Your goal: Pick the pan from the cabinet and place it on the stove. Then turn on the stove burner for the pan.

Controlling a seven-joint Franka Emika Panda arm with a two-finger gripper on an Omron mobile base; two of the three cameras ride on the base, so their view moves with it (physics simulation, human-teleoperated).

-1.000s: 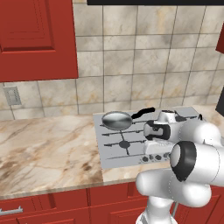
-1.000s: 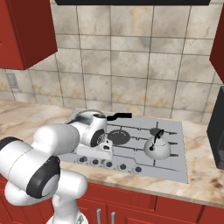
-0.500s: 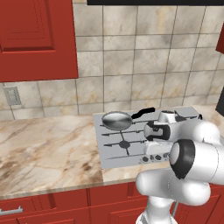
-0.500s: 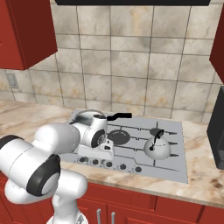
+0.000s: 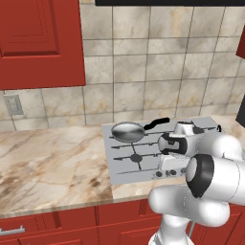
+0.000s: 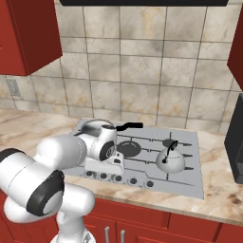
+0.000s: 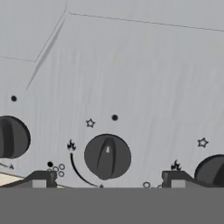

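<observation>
The silver-grey pan lies on the back left burner of the light-grey stove, its black handle pointing right. In the right base view the arm partly covers the pan on the stove. My gripper is open and points down at the front knob row, with one dark round knob between its fingertips, which stand apart from it. From the base cameras the gripper hangs over the stove's front edge. The red cabinet on the wall at the upper left has its door shut.
A domed silver kettle stands on the stove's right side. Neighbouring knobs flank the centred one. Marble counter runs to the left, with red drawers below. A dark appliance stands at the far right.
</observation>
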